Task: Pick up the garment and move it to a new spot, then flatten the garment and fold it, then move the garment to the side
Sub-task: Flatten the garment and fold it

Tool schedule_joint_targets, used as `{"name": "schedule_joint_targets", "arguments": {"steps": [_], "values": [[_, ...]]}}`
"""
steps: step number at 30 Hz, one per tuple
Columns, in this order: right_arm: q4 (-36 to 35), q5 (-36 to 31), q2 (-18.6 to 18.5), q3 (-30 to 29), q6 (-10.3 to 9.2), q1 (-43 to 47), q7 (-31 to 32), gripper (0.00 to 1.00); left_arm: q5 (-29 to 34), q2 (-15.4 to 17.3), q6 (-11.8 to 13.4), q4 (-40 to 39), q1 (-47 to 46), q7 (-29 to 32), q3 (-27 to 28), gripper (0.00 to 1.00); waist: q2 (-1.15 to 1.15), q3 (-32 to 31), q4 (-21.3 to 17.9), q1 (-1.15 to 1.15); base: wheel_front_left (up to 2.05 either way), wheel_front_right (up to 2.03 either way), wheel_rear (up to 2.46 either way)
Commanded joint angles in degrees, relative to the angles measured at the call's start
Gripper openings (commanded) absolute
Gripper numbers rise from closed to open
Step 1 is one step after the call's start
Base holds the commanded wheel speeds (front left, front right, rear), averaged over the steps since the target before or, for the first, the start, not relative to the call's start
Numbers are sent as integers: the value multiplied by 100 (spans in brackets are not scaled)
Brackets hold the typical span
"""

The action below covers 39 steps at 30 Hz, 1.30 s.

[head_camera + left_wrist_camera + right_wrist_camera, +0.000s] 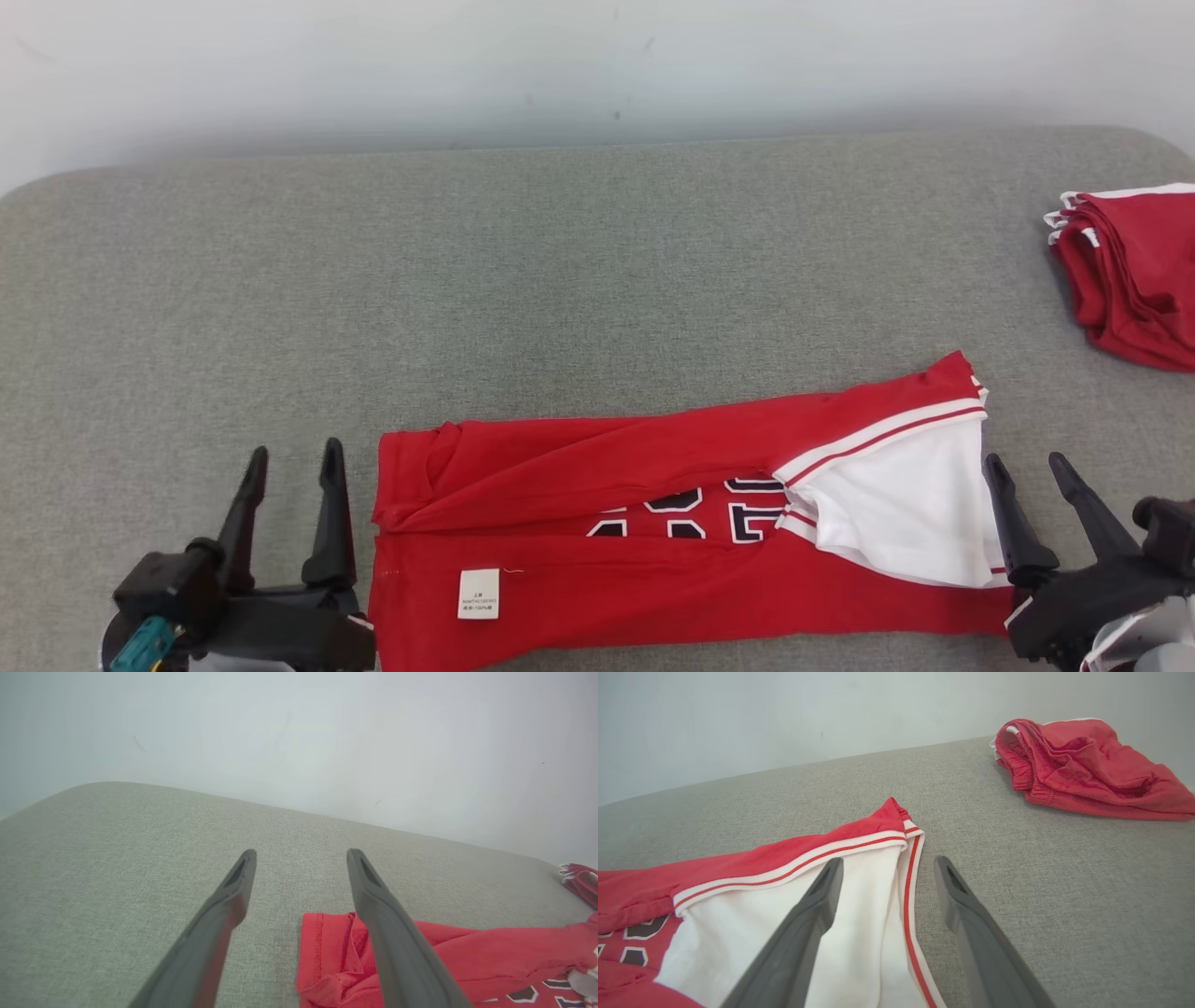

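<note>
The jersey (607,588) is lying along the near edge of the table (560,280), its numbers half hidden under a fold. The left gripper (294,455) and right gripper (1027,462) are flanking it, jaws apart

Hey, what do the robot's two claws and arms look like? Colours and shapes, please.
The left claw and right claw each have two long, dark, tapering fingers on a black, blocky base. Close up, every finger has a narrow slot near its tip. A teal part sits at the left claw's base, and a pale grey casing sits behind the right claw.
</note>
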Motion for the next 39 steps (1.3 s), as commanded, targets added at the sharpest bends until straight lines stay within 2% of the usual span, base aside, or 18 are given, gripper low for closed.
{"name": "schedule_joint_targets", "arguments": {"steps": [1,6,11,21,23,24,29,39], "values": [[86,-71,13,-30,-17,-106,71,100,257,-90,-51,-123,157,-15,189,100,0,-18,28,0,0,0,0],[517,-154,51,13,-17,-338,340,100,932,-413,-303,-315,405,-15,662,100,0,-21,127,0,0,0,0],[1047,-168,87,109,-17,-585,581,100,1355,-719,-563,-290,548,-16,992,100,0,-18,235,0,0,0,0],[2090,-75,156,398,-17,-887,1026,100,1770,-997,-796,-185,617,-16,1246,100,0,-17,403,0,0,0,0],[2160,10,201,534,-16,-884,1121,18,1820,-1026,-812,-181,641,-16,1279,100,0,-27,409,0,0,0,0],[2170,61,216,592,-16,-900,1134,0,1845,-1037,-829,-178,651,-16,1295,100,0,-32,407,0,0,0,0],[2245,293,57,679,-18,-1035,1018,0,1931,-1067,-862,-167,727,-16,1349,100,0,-64,344,0,0,0,0],[2654,541,-846,153,-19,-1108,649,0,2045,-1082,-926,-111,870,-16,1438,100,0,-318,198,0,0,0,0]]}}
